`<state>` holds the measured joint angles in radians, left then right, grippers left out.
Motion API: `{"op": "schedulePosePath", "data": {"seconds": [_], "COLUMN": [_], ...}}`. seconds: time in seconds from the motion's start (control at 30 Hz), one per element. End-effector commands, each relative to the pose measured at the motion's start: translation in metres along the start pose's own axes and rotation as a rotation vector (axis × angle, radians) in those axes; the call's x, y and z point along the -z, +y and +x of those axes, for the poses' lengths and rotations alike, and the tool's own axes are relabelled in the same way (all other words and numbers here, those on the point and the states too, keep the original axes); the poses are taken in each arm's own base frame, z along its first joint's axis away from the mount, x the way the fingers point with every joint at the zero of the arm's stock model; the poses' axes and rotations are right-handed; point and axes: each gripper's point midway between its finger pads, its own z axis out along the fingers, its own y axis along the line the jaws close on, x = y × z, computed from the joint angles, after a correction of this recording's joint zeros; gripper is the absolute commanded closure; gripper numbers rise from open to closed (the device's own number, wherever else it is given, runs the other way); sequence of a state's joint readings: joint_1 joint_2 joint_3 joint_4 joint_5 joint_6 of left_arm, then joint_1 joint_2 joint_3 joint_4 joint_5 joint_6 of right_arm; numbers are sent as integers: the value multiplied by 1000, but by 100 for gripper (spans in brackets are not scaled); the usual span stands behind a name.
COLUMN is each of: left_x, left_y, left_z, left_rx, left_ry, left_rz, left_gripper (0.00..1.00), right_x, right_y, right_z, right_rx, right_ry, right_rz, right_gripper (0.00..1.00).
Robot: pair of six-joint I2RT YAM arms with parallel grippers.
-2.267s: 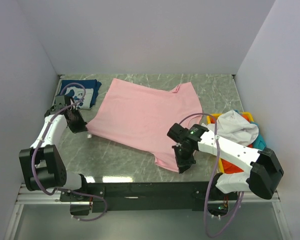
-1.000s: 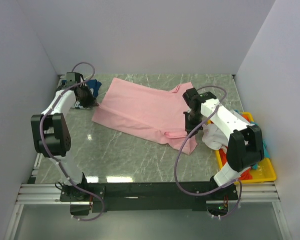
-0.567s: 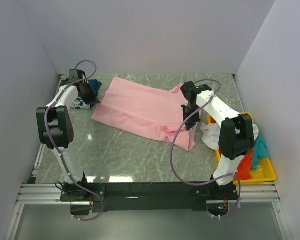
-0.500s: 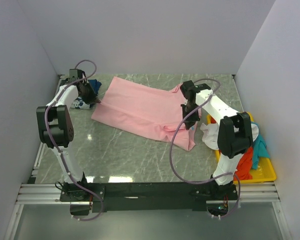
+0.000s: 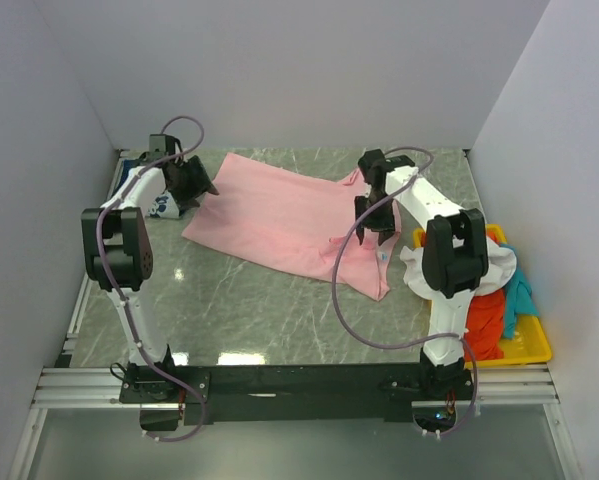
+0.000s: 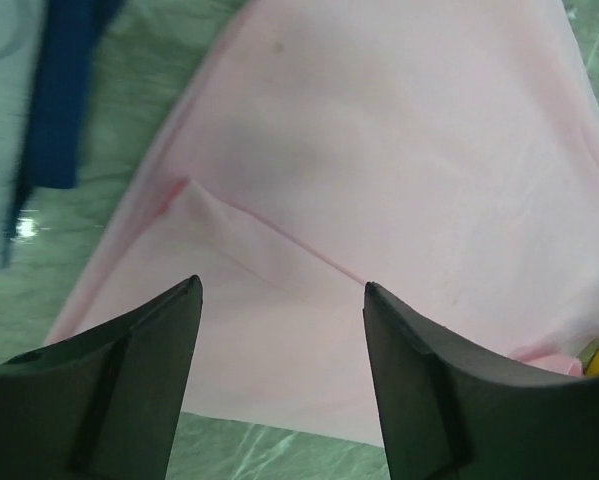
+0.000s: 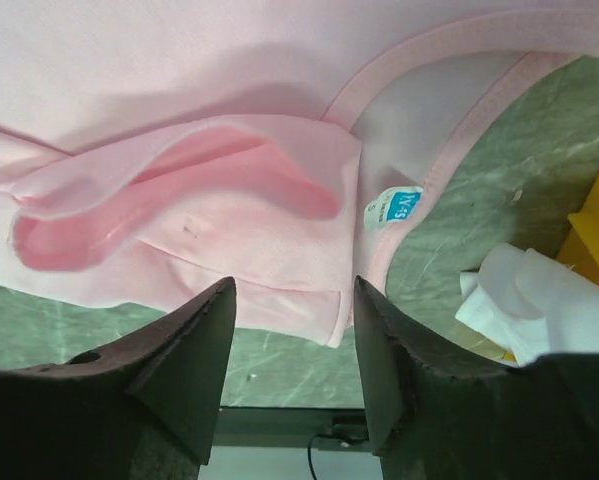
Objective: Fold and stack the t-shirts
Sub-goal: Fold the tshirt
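The light-pink t-shirt (image 5: 279,215) lies doubled over across the far half of the table (image 5: 239,310). Its collar end points toward the right edge, and a blue-and-white neck label (image 7: 394,207) shows there beside a loose, puffed fold. The left gripper (image 5: 191,180) hangs over the middle of the shirt's left edge with its fingers (image 6: 129,380) spread wide and nothing between them. The right gripper (image 5: 374,215) hangs over the collar end, also spread and holding nothing. The navy t-shirt (image 6: 64,90) lies just beside the pink one in the far-left corner. By the right edge, a white t-shirt (image 5: 414,272), an orange-red one (image 5: 484,320) and a teal one (image 5: 519,295) are heaped in a yellow tray (image 5: 524,345).
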<state>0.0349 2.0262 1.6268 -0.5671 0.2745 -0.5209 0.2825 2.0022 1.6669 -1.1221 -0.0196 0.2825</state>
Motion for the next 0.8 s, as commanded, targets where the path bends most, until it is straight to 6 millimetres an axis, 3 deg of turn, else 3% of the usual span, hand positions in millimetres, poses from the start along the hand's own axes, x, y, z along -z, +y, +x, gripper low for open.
{"op": "schedulePosePath", "data": {"seconds": [0.0, 0.13, 0.27, 0.37, 0.5, 0.77], "left_x": [16, 11, 6, 3, 1, -10], "left_y": [-41, -30, -13, -4, 4, 17], "left_z": [6, 29, 53, 65, 73, 79], "left_rx": [-67, -48, -39, -32, -27, -44], "left_ry": [-20, 21, 70, 93, 104, 128], "left_rz": [92, 78, 46, 27, 8, -30], "left_gripper": [29, 29, 29, 29, 28, 28], "right_x": [25, 28, 12, 0, -11, -37], "right_y": [2, 8, 2, -3, -5, -6], "right_z": [-12, 15, 70, 95, 111, 115], "right_rx": [-26, -40, -78, -98, -106, -108], "right_ry": [-75, -80, -18, 8, 28, 69], "right_rz": [-34, -112, -148, -154, -164, -154], "right_gripper": [41, 41, 42, 45, 48, 53]}}
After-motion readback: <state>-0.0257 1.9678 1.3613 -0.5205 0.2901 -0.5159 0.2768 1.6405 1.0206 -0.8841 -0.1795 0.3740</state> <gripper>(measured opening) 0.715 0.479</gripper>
